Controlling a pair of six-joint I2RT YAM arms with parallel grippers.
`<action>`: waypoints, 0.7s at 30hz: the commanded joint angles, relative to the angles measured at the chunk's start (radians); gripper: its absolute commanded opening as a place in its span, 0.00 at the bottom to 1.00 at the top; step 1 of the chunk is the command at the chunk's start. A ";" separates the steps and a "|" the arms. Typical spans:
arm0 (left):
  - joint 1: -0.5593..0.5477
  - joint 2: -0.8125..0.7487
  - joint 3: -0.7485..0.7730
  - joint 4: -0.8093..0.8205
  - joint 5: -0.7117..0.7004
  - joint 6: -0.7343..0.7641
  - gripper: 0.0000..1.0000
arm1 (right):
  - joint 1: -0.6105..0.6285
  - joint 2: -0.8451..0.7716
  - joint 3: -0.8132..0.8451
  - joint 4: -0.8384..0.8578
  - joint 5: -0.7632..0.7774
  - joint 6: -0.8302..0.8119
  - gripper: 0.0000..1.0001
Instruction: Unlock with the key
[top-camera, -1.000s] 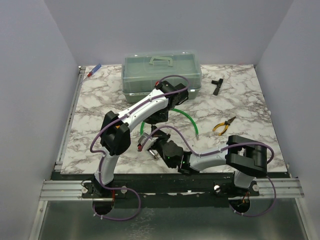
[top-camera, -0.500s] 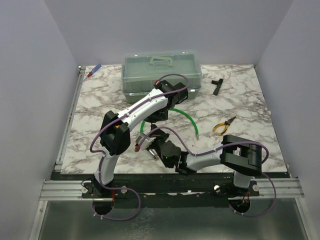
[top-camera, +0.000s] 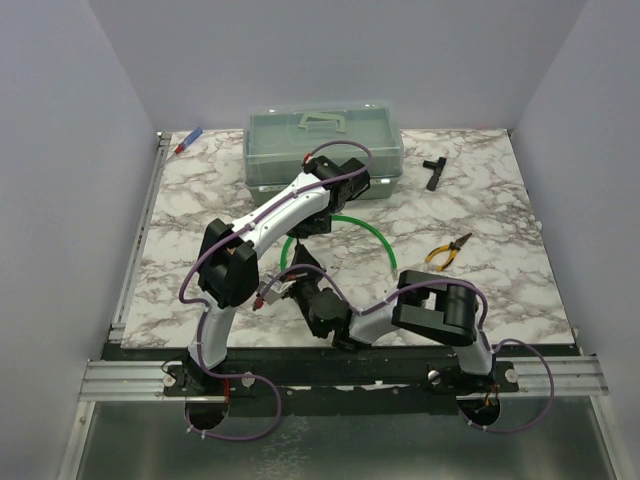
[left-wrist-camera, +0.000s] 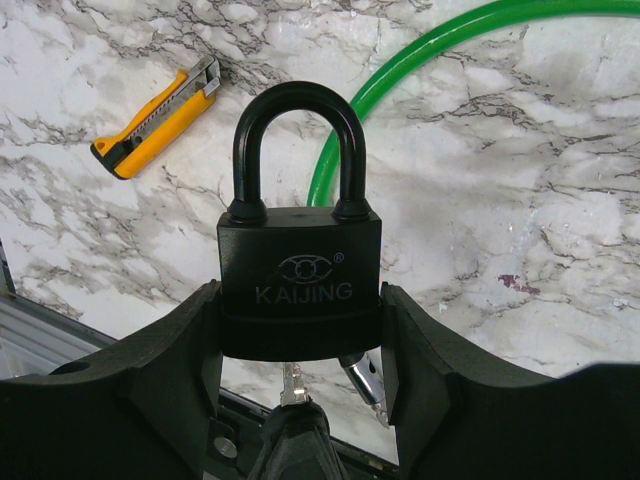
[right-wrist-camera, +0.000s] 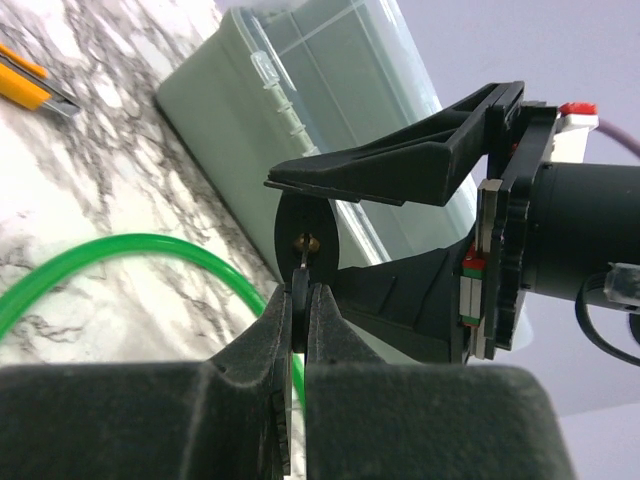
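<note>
Step in hand: key insertion. Lock not yet open.

Left tool (left-wrist-camera: 300, 325): half open, clamped on the body of the black padlock (left-wrist-camera: 300, 270), one finger on each flank. The lock is held clear of the desk (left-wrist-camera: 520, 220). Both legs of the shackle (left-wrist-camera: 298, 110) sit in the body, so it is locked.

Right tool (right-wrist-camera: 299, 306): closed tight on the round black head of the key (right-wrist-camera: 299, 290). The thin silver blade sticks out past my fingertips and points at the underside of the lock. In the right wrist view its tip meets the small brass keyhole (right-wrist-camera: 310, 240). I cannot tell whether it has entered or only touches the mouth. Most of the blade shows outside, so I judge it is at the start of insertion at best. In the left wrist view a silver blade shows just under the lock body, in line with its middle.

Nearby, not in use: green hose (left-wrist-camera: 400, 70), yellow utility knife (left-wrist-camera: 160, 110), clear plastic box (right-wrist-camera: 300, 90).

Next move, as I judge it:
- push the key straight along its own blade line, without tilt
- left tool holds the lock firm against the push
- once seated, turn the key by wrist roll
- watch for the head slipping between my fingers, since the grip area is very small
</note>
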 joint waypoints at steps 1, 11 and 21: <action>-0.015 -0.011 0.023 -0.066 0.035 0.021 0.04 | -0.014 0.068 0.040 0.173 0.039 -0.155 0.00; -0.012 -0.031 0.006 -0.023 0.074 0.047 0.04 | -0.015 0.058 0.074 -0.055 0.006 -0.076 0.00; -0.007 -0.049 -0.005 0.001 0.095 0.061 0.04 | -0.016 0.130 0.063 0.004 0.009 -0.148 0.00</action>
